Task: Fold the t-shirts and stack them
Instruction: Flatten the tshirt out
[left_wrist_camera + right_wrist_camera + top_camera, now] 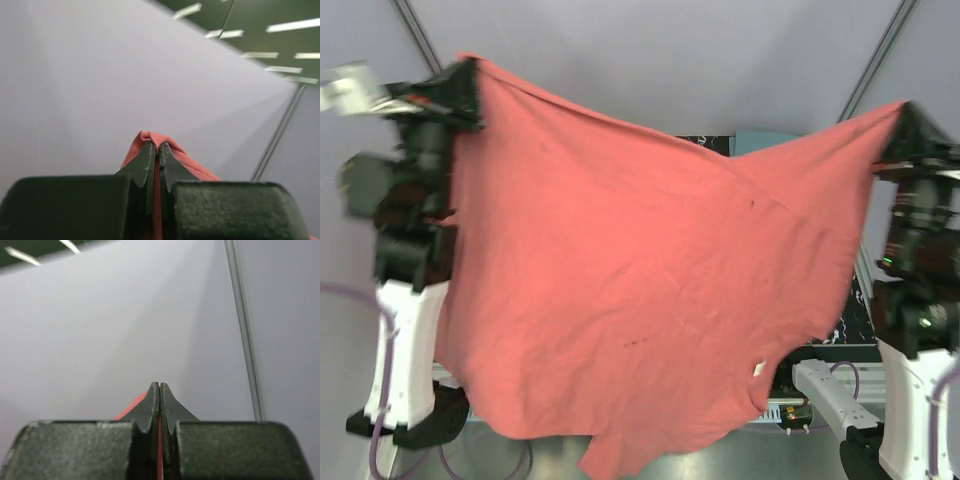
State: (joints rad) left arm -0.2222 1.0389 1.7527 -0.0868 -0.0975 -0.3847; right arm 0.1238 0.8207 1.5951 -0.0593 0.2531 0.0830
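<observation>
Pink shirt (640, 280) hangs spread like a curtain, top edge running side to side between the arms. Left gripper (157, 146) and right gripper (159, 386) each pinch a top corner tight, with the cloth drooping below both.

Both arms up and spread wide: my left arm (412, 240) reared up on one side, my right arm (918, 250) on the other. My left gripper (156, 146) is pinched tight, jaws together on a bunched corner of the salmon-pink shirt (640, 280). My right gripper (159, 386) is clamped just as hard, a sliver of the same cloth between its fingers. Both wrists reach away from the bases.
</observation>
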